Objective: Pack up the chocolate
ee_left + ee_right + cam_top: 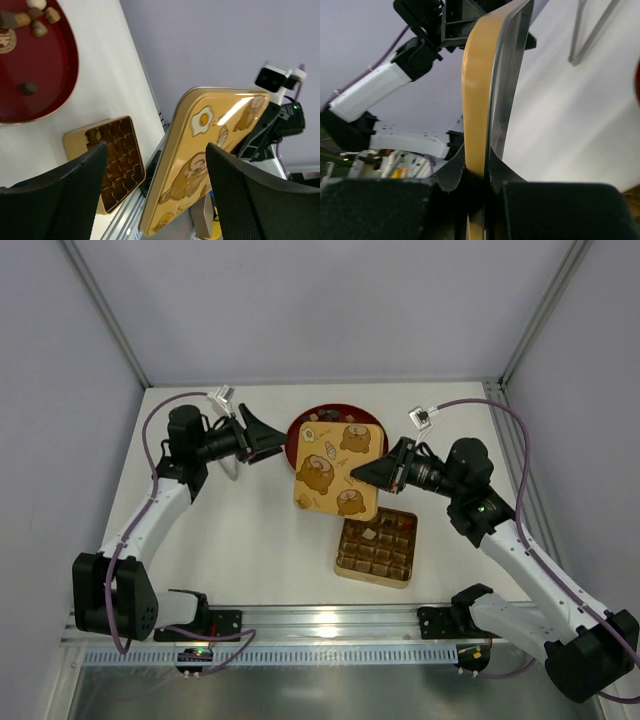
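Observation:
Several small chocolate pieces (35, 20) lie on the round red plate (50, 80), partly hidden in the top view behind a gold lid (338, 472) printed with cartoon pictures. My right gripper (385, 472) is shut on that lid's right edge (485, 90) and holds it tilted above the table. My left gripper (270, 442) is open just left of the lid, fingers apart from it, with nothing between them. In the left wrist view the lid (210, 150) stands on edge beyond the open left gripper (156, 146). The gold gridded tin (377, 546) holds a few pieces (385, 527) in its far cells.
The tin (112, 160) sits near the table's front edge, close to the rail. The red plate (300, 430) is at the back centre. White enclosure walls surround the table. The left arm (370, 90) shows beyond the lid in the right wrist view.

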You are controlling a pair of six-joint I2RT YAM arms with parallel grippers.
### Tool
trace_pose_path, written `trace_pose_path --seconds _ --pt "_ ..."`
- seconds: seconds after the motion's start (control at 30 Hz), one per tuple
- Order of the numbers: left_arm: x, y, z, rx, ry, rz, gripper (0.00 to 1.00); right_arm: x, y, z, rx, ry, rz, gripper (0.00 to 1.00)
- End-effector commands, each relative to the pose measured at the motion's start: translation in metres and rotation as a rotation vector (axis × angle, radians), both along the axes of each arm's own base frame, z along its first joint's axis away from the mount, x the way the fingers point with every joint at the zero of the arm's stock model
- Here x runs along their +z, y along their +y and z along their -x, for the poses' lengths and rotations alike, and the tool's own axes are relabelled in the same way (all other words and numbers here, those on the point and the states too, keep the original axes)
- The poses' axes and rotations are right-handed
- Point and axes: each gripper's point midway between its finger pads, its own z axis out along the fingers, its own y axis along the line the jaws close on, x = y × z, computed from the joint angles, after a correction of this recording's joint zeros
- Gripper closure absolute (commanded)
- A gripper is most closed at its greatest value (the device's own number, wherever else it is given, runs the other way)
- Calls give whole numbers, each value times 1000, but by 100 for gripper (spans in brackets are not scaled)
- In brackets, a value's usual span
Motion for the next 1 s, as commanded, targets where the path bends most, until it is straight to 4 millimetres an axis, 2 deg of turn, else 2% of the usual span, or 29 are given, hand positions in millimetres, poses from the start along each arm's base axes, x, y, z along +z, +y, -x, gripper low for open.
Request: trace_pose_path --seconds 0.0,0.03,0.1,0.27,0.47,0.57,0.6,0.63,0.8,0.93,0.97 --pt "57 -14 15 -91 -205 133 22 43 7 29 180 1 -200 96" --pt "58 -18 16 -98 -206 141 22 37 7 26 177 23 -208 96" --pt "54 -26 19 -129 -196 140 22 46 5 28 193 27 -266 96" --pt "54 -37 28 -180 -205 155 22 42 3 22 183 52 -308 96" --pt "65 -49 46 -248 -188 219 25 42 0 15 169 86 -368 96" --pt "66 -55 55 -271 -164 247 30 41 0 11 149 87 -366 96" --pt "64 -56 57 -272 -148 252 39 40 -1 9 140 81 -361 96" --pt "64 -57 58 -278 -140 257 44 36 0 6 132 93 -354 96" --pt "55 -64 65 -308 -94 265 58 29 1 2 127 104 -344 96" --pt "58 -65 70 -328 -72 282 69 19 2 -2 111 124 -308 96" --pt "59 -65 71 -332 -64 288 74 17 2 -4 99 111 -293 96"
